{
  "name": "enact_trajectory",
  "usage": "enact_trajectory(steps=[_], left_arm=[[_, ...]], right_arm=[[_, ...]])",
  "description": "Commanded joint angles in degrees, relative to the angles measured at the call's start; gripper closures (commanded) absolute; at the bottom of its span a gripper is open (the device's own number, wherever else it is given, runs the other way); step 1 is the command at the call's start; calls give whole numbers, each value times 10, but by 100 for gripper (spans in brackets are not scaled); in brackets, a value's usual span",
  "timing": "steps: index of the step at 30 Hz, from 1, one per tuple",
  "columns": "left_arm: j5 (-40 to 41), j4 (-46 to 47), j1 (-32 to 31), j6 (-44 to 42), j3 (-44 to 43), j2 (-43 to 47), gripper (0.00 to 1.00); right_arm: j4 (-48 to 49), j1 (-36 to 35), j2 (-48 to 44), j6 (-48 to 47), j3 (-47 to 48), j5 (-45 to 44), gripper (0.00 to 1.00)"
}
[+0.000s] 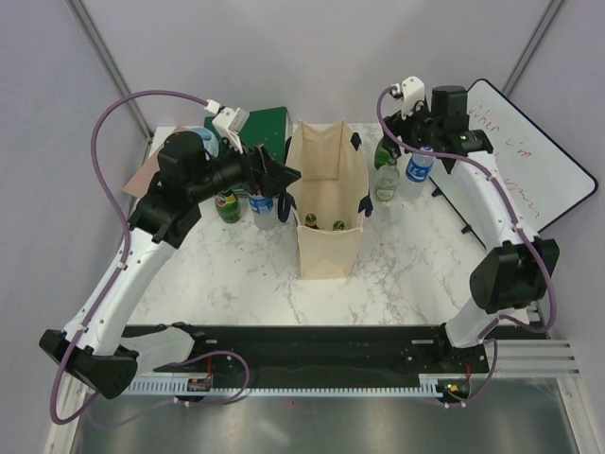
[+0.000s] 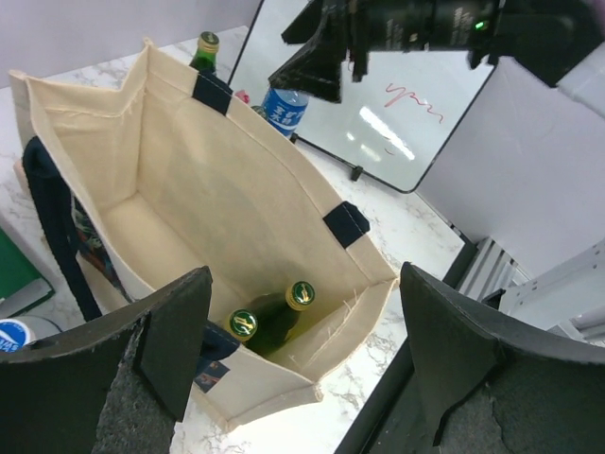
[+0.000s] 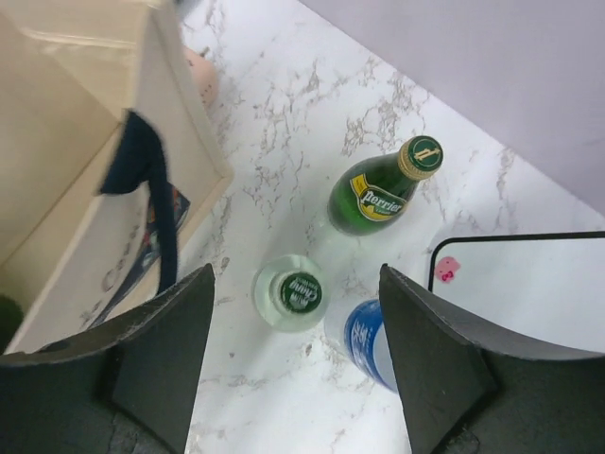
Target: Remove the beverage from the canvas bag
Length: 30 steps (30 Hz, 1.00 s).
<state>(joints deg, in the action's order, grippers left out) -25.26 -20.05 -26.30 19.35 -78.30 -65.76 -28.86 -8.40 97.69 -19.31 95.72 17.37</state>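
On the marble counter, about midway between the two arms, the canvas bag stood upright with its mouth open and its navy handles hanging down the outer sides. Inside, at the near end of its floor, a pair of gold-capped green bottles stood side by side, and the rest of the bag's bottom was bare fabric. The left hand hung above the bag's left rim, looking down into it, with its fingers spread wide and nothing between them. Just left of the bag, beneath that arm, a green bottle and a blue-labelled water bottle stood on the counter, and a green book lay behind them. To the right of the bag, apart from it, three more bottles were grouped close together: a green Perrier bottle, a clear bottle with a green cap and a water bottle with a blue label. The right hand hovered over this group, fingers well apart and gripping nothing, with the clear bottle's cap below the gap. A whiteboard with red writing leaned at the counter's far right edge.
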Motion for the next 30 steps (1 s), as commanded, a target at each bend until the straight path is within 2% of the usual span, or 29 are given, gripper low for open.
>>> enact_trajectory(steps=[1,4,5,9,13,17,22,27,30], left_arm=[[-29,-15,-17,2,-25,-10,13],[-6,-22,-23,-8,-26,-9,14],[0,-22,-23,-11,-23,-6,14],[35,-22,-23,-29,-17,11,14],[39,-23,-23,-38,-15,11,13],[52,-23,-23,-41,-14,14,14],[52,-23,-23,-45,-14,15,14],[50,-23,-27,-39,-16,12,14],[52,-21,-33,-41,-19,8,14]], right_arm=[[-62,-1,-87,-34,32,72,22],[-140,0,-114,-102,49,213,22],[-162,-2,-120,-125,53,284,22],[-288,-27,-147,-274,33,389,18],[-395,-96,-156,-428,24,383,17],[-434,-168,-165,-456,23,378,16],[-421,-226,-165,-437,-18,316,20],[-311,-258,-188,-367,-77,241,26],[-290,-272,-196,-366,-103,211,36]])
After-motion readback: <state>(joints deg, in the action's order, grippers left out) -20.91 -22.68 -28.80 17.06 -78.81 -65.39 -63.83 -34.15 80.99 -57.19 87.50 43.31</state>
